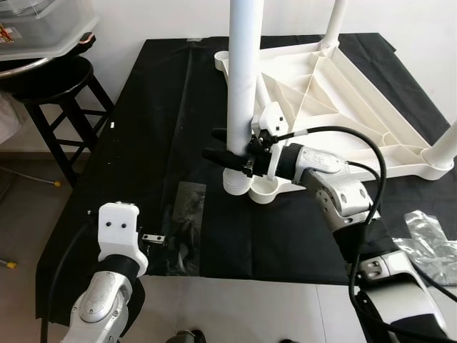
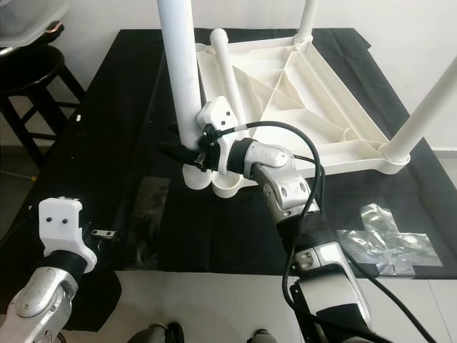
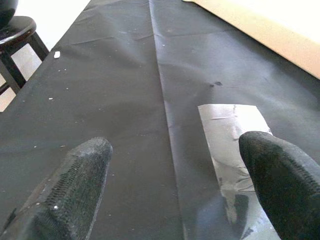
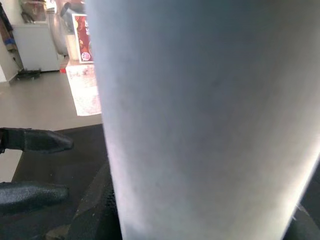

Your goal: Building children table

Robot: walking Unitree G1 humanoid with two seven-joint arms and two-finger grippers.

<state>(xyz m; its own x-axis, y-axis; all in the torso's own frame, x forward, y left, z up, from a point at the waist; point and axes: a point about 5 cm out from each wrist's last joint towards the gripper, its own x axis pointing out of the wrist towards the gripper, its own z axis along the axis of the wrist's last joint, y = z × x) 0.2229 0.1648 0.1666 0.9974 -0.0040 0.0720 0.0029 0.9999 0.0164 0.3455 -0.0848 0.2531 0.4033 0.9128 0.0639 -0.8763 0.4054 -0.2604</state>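
The right pincer (image 1: pixel 223 146) is clamped on a white leg (image 1: pixel 243 86) standing beside the corner socket (image 1: pixel 250 189) of the upturned tabletop (image 1: pixel 335 93). Risk: a tilted leg may cross-thread or jam — the left pincer (image 3: pixel 175 165), fingers apart, offers no brace.

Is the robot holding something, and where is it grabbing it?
Yes. The right hand is clamped around the white table leg near its bottom end, just above the threaded part by the socket. The left hand is open, holding nothing.
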